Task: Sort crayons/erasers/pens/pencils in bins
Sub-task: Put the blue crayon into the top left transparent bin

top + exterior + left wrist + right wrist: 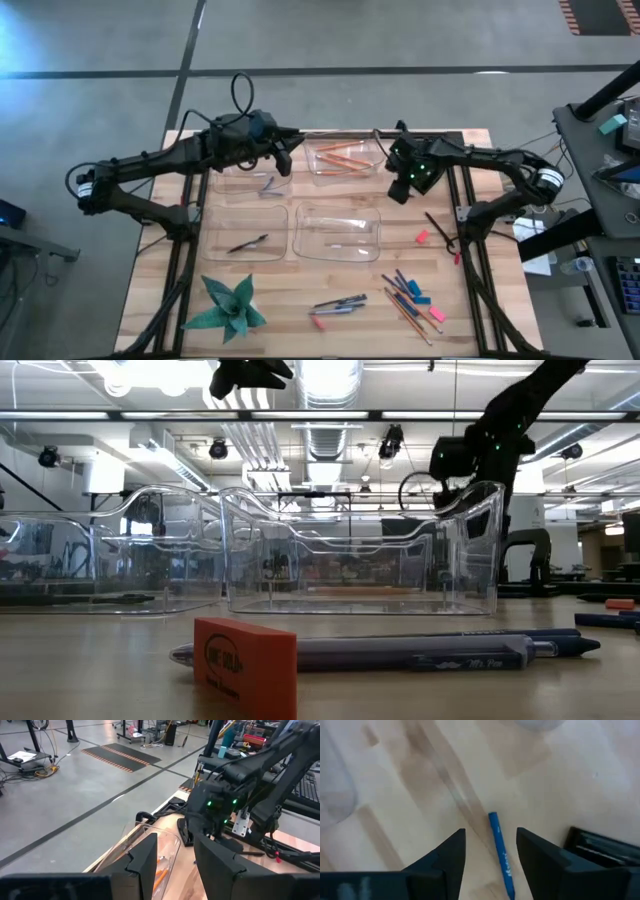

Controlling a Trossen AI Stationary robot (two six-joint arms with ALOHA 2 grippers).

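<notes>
My right gripper (490, 837) hangs open, pointing down at the table just right of the far right bin (345, 160), which holds orange pencils. A blue crayon (499, 852) lies flat on the wood below it, in line with the gap between its fingers, which stand apart from it. My left gripper (175, 845) is open with nothing in it, raised above the far left bin (250, 172), where a blue crayon (268, 185) lies. A dark pen (248, 243) rests in the near left bin. Loose pens (338, 303), pencils and crayons (405, 295) and erasers (422, 237) lie on the table's near right part.
The near right bin (338, 232) stands between the far bins and the loose items. A green leafy plant (230, 308) sits at the near left. A pink eraser (245, 665) and a pen (400, 652) lie at the near edge. A black frame rail (600, 845) runs right of the crayon.
</notes>
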